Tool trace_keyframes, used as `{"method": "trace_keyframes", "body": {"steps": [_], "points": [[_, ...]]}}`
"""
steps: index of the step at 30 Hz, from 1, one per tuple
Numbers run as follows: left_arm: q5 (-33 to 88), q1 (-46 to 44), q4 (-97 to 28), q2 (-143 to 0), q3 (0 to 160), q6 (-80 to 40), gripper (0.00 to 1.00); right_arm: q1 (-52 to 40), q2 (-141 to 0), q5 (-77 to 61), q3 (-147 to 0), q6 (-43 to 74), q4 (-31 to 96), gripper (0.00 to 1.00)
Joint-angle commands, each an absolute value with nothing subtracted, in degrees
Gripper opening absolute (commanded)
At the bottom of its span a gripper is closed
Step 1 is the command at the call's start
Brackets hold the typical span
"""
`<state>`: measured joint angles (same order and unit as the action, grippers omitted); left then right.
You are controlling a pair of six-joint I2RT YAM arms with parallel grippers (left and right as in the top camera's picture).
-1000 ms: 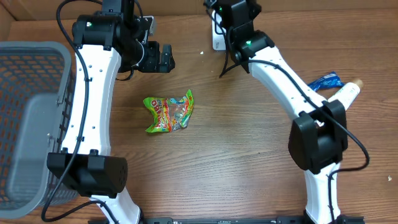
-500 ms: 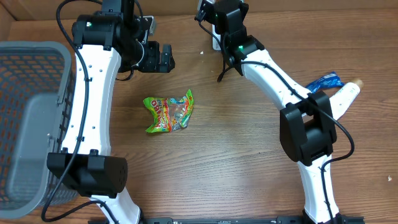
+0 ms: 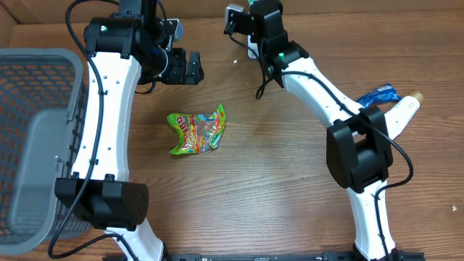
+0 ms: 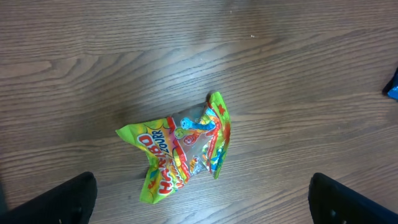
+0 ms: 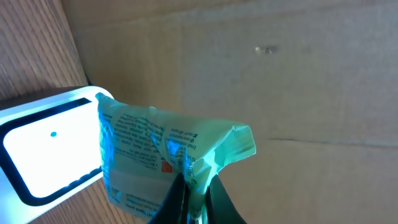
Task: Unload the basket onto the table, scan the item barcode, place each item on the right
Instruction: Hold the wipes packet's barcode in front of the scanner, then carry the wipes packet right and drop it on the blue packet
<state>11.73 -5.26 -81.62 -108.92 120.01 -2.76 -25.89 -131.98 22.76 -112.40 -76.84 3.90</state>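
Green packet (image 5: 163, 149) — long axis across right claw (image 5: 194, 188).

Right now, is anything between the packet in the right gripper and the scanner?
Nothing visible. The right gripper is shut on the packet, and in the wrist view the packet's edge overlaps the lit face of the scanner. No other object lies between them.

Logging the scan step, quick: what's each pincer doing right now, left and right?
Left pincer: open, holding nothing.
Right pincer: shut on the green packet, next to the white scanner.
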Motion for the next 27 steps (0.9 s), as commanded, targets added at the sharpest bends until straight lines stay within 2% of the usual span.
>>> {"method": "trace_keyframes", "body": {"steps": [1, 20, 23, 27], "points": [[11.57, -5.67, -81.62, -108.66, 120.97, -1.67, 1.0, -24.21, -132.44, 21.74, -113.58, -77.6, 3.27, 0.04], [11.57, -5.67, -81.62, -108.66, 120.97, -1.67, 1.0, -23.86, -133.08, 22.35, -112.46, -75.72, 3.31, 0.04], [11.57, -5.67, -81.62, -108.66, 120.97, -1.67, 1.0, -24.43, -131.17, 21.96, -112.46, -70.02, 4.45, 0.04], [11.55, -5.67, -81.62, -108.66, 120.97, -1.67, 1.0, -24.93, -124.07, 17.32, -112.49, -61.28, 13.98, 0.04]]}}
